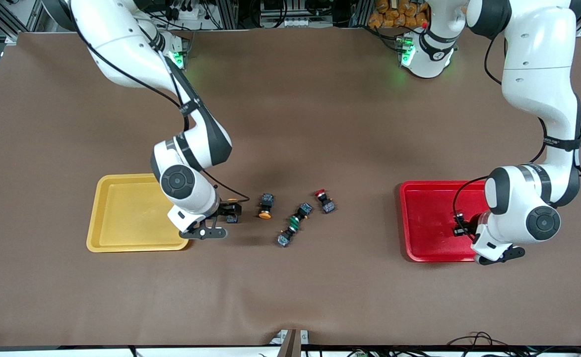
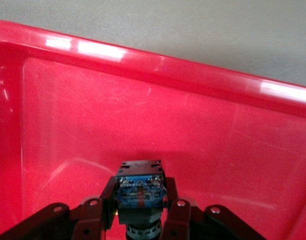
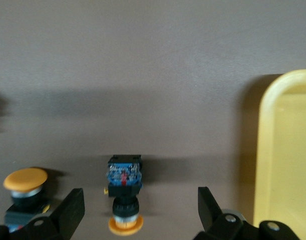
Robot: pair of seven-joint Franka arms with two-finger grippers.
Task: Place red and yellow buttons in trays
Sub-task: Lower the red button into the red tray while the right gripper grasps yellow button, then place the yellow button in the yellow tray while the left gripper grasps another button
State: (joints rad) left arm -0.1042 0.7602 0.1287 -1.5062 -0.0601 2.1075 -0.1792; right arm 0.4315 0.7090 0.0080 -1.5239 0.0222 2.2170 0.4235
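Observation:
My left gripper hangs low over the red tray and is shut on a button. Its blue-grey base shows and its cap is hidden. The tray's inside fills most of the left wrist view. My right gripper is open, low over the table beside the yellow tray. A yellow-capped button lies between its fingers, untouched. A second yellow button lies just beside it, toward the left arm's end of the table. A red button lies past that one, toward the same end.
Two green-capped buttons lie end to end between the yellow and red buttons, nearer the front camera. The yellow tray's edge shows close to my right gripper. Brown cloth covers the table.

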